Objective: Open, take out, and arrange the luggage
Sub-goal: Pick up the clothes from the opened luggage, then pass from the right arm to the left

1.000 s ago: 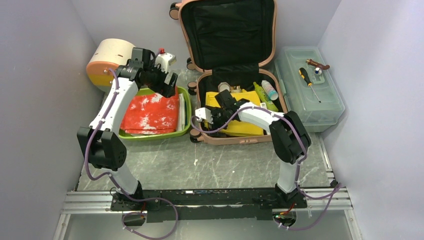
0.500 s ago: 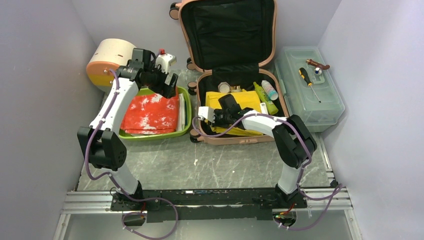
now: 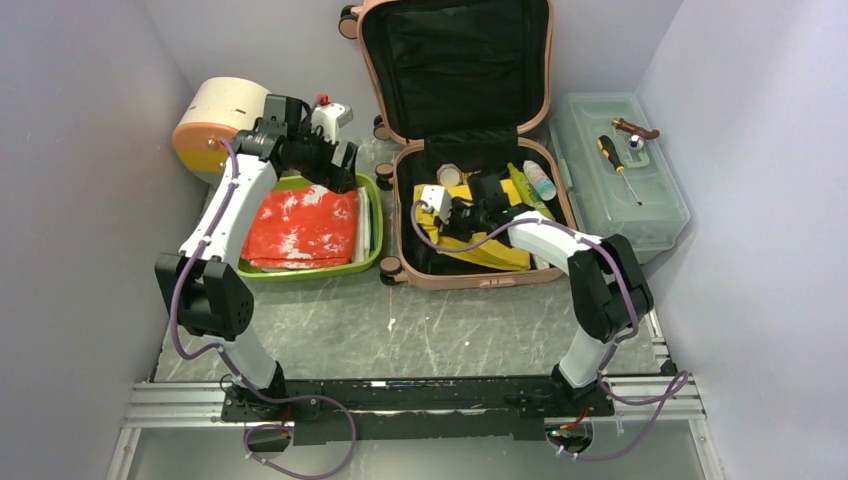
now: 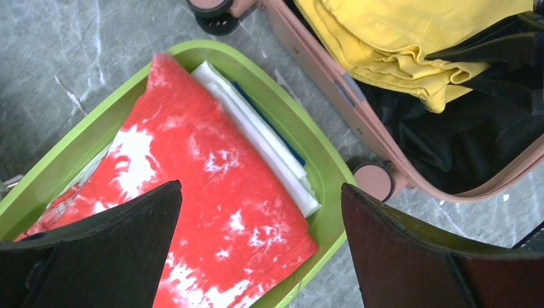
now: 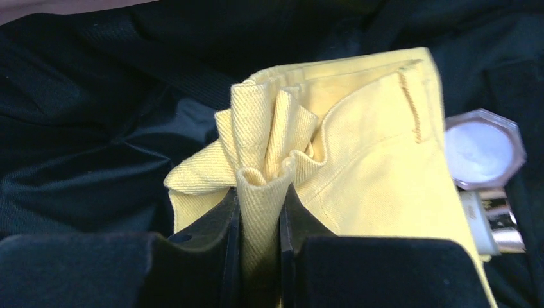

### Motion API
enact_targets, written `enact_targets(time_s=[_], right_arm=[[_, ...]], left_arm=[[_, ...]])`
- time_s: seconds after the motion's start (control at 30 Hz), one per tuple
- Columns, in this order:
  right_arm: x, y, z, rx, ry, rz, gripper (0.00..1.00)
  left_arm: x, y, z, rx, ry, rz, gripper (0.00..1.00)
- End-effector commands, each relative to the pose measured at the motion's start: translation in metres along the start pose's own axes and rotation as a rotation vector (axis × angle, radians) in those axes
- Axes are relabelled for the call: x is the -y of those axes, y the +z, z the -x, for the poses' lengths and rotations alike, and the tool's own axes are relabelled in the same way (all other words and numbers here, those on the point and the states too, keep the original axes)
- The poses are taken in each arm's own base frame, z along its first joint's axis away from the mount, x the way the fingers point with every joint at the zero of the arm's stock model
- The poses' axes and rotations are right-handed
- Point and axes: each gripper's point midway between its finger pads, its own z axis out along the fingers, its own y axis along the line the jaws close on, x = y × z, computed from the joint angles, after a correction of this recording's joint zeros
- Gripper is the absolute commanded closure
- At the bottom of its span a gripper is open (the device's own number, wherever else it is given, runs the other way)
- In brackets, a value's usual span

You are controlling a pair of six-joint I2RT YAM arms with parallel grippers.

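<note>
**Claw locked on the yellow fold, hauled far and right**

Pinched almost fully closed with the right claw [image 5: 260, 192] on a raised pleat of the folded yellow twill garment [image 5: 359, 167], cloth packed into the narrow gap between the fingers. Carried over the last second from the near-left part of the large salmon-pink hard-shell suitcase [image 3: 480, 281] toward its far middle, dragging the garment along. Bunched up now, with black fabric lining [image 5: 83, 147] laid bare at the near-left corner, formerly covered in yellow. Not yet raised clear of the shell. Probably a gathering pull ahead of lifting the cloth out.

Spread wide and holding nothing: the left claw [image 4: 260, 192], hovering as before over the lime-green plastic tray [image 4: 321, 160] and its folded red-and-white tie-dye cloth [image 4: 192, 192], just left of the suitcase.

Lying open at the far middle of the grey marbled tabletop [image 3: 400, 330], lid propped upright, small bottles [image 3: 538, 182] not yet taken out on the far right side.
</note>
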Motion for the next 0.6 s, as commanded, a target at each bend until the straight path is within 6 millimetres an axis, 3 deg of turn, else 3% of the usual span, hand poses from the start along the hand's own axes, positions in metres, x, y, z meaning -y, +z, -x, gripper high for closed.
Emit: enact_targets(time_s=[0.0, 0.23, 0.4, 0.57], right_arm=[[0.063, -0.042, 0.009, 0.059, 0.064, -0.174, 1.00], [0.068, -0.042, 0.008, 0.106, 0.163, -0.136, 1.00], [0.080, -0.046, 0.007, 0.136, 0.228, -0.143, 1.00], [0.085, -0.051, 0.004, 0.143, 0.235, -0.157, 1.00]], left_arm=[[0.014, -0.005, 0.038, 0.108, 0.001, -0.058, 0.01], [0.033, 0.013, 0.051, 0.114, -0.061, -0.156, 0.01], [0.058, 0.030, 0.052, 0.081, -0.148, -0.281, 0.01], [0.085, 0.047, 0.054, 0.030, -0.396, -0.464, 0.01]])
